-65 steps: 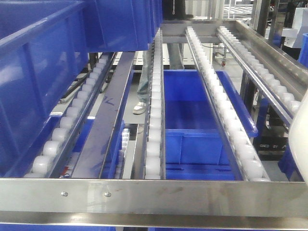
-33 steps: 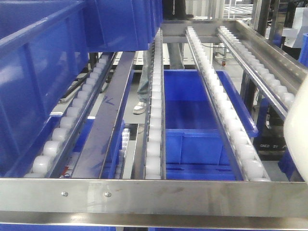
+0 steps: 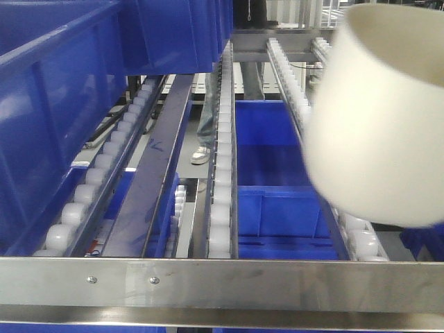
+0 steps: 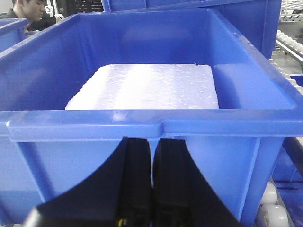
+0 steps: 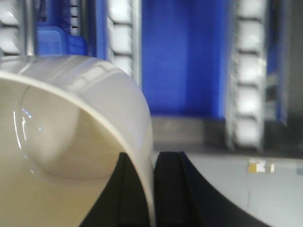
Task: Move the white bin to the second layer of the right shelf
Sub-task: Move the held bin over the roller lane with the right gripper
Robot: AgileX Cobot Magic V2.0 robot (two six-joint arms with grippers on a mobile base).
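Now | right claw [image 5: 152, 189] is pinching the white bin [image 3: 378, 118] by its thin rim, above the roller shelf [image 3: 222, 173] | bin seeming light, stiff, slippery | left claw [image 4: 151, 189] is sitting closed, empty.

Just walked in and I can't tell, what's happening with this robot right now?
The right claw is pinched on the rim of the white bin and holds it in the air, over the right side of the sloped roller rack. The bin is not set down yet. The left claw is shut on nothing, sitting in front of a blue crate with a white foam block inside.
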